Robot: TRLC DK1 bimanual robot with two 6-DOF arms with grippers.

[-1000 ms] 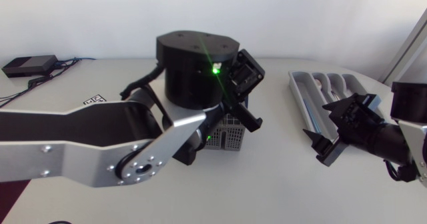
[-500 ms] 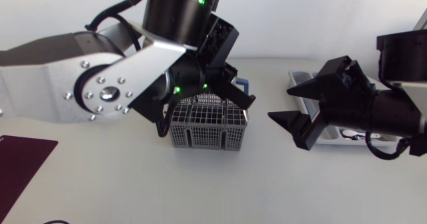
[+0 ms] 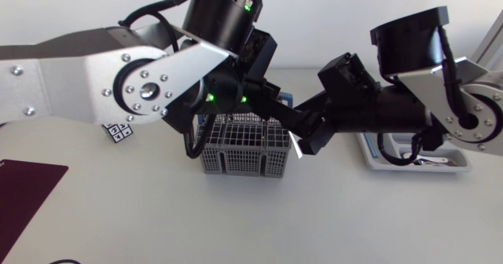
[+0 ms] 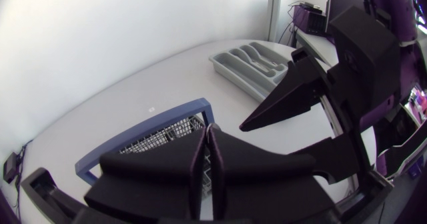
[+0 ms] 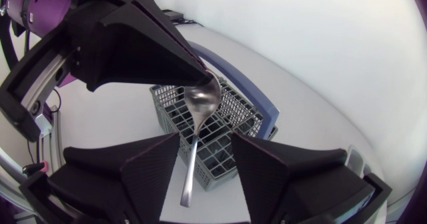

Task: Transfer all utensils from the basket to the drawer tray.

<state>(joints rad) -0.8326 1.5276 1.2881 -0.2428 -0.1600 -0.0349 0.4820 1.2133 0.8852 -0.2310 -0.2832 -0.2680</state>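
One polished steel spoon (image 5: 194, 144) hung bowl-up by the grey wire basket (image 5: 230, 114), its bowl pinched in the left gripper (image 5: 204, 77) — the right gripper (image 5: 205, 139) stood open astride the handle. Stiff, light and slick, it likely wanted a firm mid-handle grip across the flats.

Silver screw-studded links (image 3: 141, 91), black joints (image 3: 224, 12)

The white table (image 3: 157, 217) carries a grey wire basket (image 3: 244, 150) at frame centre, a grey drawer tray (image 3: 424, 167) at right, a marker tag (image 3: 119, 131) centre-left, and a maroon mat (image 3: 23, 193) lower left.
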